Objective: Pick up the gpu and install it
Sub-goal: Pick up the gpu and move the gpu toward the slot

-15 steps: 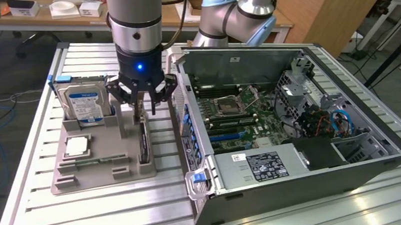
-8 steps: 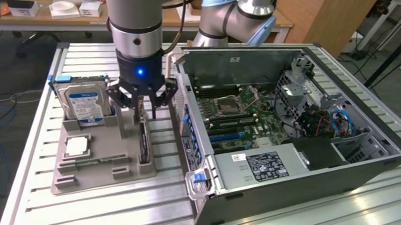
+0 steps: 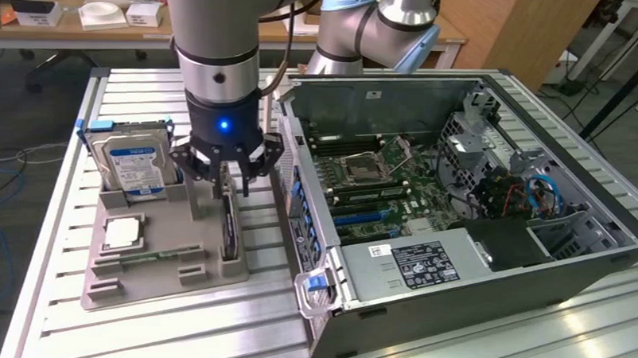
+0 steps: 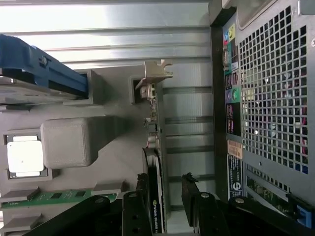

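Hovering low over the gray tray (image 3: 156,277), the gripper (image 3: 230,184) is open, its two fingers spread to either side of the gpu (image 4: 153,162). The card stands on edge in a slot of the tray, directly beneath the gripper. The fingers seem not to touch the card, though the angle makes that hard to judge. Nothing is lifted, so the pick-up is not yet done. Picking up the card and installing it in the open computer case (image 3: 571,259) beside the gripper is all left to do.
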Action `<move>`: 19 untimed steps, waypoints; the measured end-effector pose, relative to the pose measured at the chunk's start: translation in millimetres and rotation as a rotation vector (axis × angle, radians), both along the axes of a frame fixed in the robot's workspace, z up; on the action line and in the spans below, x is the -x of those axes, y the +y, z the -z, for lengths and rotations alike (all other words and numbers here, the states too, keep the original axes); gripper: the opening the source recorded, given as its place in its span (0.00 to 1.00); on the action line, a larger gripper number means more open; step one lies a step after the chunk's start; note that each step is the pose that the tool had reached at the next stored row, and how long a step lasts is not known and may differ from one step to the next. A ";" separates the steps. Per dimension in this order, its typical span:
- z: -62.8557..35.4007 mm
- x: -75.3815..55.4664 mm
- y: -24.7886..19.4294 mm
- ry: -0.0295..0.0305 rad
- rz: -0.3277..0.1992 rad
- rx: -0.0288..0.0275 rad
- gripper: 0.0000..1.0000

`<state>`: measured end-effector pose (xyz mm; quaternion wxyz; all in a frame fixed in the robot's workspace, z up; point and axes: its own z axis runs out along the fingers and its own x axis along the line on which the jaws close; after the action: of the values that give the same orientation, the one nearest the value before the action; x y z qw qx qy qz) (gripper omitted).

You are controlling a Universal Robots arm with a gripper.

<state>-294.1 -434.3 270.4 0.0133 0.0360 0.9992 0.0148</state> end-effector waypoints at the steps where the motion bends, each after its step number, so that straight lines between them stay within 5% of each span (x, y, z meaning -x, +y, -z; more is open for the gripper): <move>1: 1.0 0.0 -0.7 -0.0001 0.000 0.0000 0.42; 19: 16.7 3.5 -6.0 0.0001 0.000 0.0005 0.42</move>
<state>-297.6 -440.3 253.6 0.0133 0.0360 0.9992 0.0146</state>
